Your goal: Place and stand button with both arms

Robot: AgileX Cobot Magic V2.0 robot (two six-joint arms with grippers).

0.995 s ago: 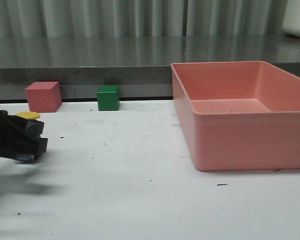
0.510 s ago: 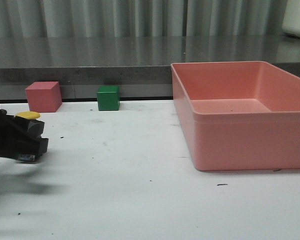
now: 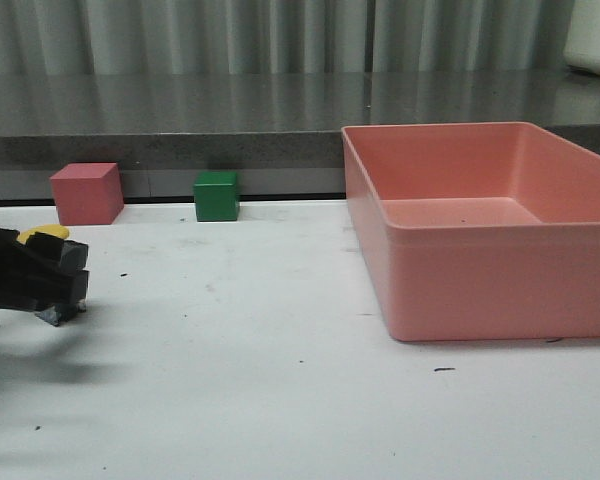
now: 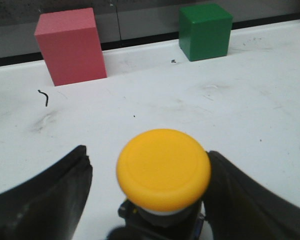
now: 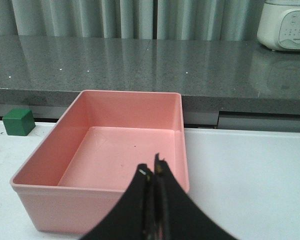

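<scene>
The button (image 4: 163, 167) has a round yellow cap, a silvery collar and a black base. In the left wrist view it sits between my left gripper's (image 4: 147, 160) fingers, cap towards the camera. One finger (image 4: 55, 200) stands clear of it with white table showing in the gap; the other finger (image 4: 240, 200) is right against the cap's edge. In the front view the left gripper (image 3: 65, 285) is low over the table at the far left, and the yellow cap (image 3: 42, 233) peeks out behind it. My right gripper (image 5: 154, 172) is shut and empty, above the near wall of the pink bin.
A pink bin (image 3: 480, 275) fills the right of the table and also shows in the right wrist view (image 5: 50, 200). A red cube (image 3: 86, 193) and a green cube (image 3: 216, 195) stand at the table's back edge, beyond the button. A grey counter runs behind.
My left gripper has shifted slightly left. The yellow cap has shifted left with it and looks more tilted.
</scene>
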